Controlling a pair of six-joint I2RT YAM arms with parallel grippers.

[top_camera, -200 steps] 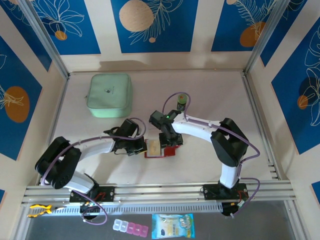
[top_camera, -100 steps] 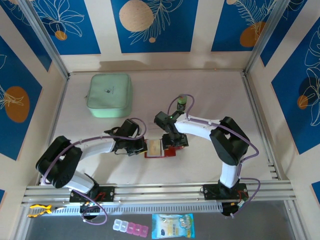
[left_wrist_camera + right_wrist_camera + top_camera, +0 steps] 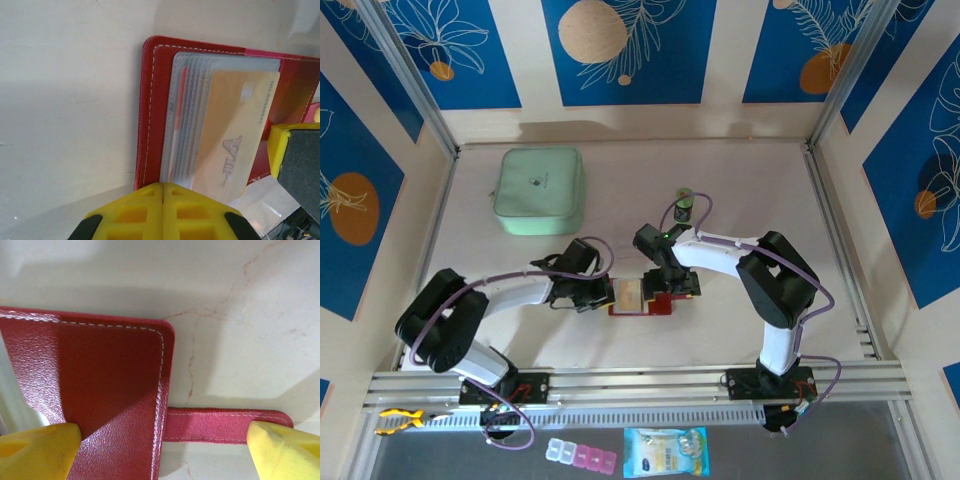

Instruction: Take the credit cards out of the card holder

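The red card holder (image 3: pixel 150 110) lies open on the pale table (image 3: pixel 65 100), right between the two arms. The big green pouch (image 3: pixel 540 190) sits well apart from it, toward the far left corner. Inside the holder there is a stack of clear sleeves (image 3: pixel 185 115). A tan card (image 3: pixel 235 135) is tucked in the top sleeve, and it says "VIP" in big grey letters. A row of tiny numbers runs along one long edge (too small to read for sure). A thin strip of a reddish card (image 3: pixel 182 87) peeks out from a sleeve further back. The left gripper (image 3: pixel 163 192) is at the left edge of the holder, next to the sleeves. Its yellow fingers (image 3: pixel 135 215) are pressed tight together with nothing between them. The right gripper (image 3: pixel 160 447) is over the other half of the holder. Its yellow fingers (image 3: pixel 35 452) are spread far apart and hold nothing. One sits at the red flap, and the other is at the end of the small pink snap tab (image 3: pixel 210 425).
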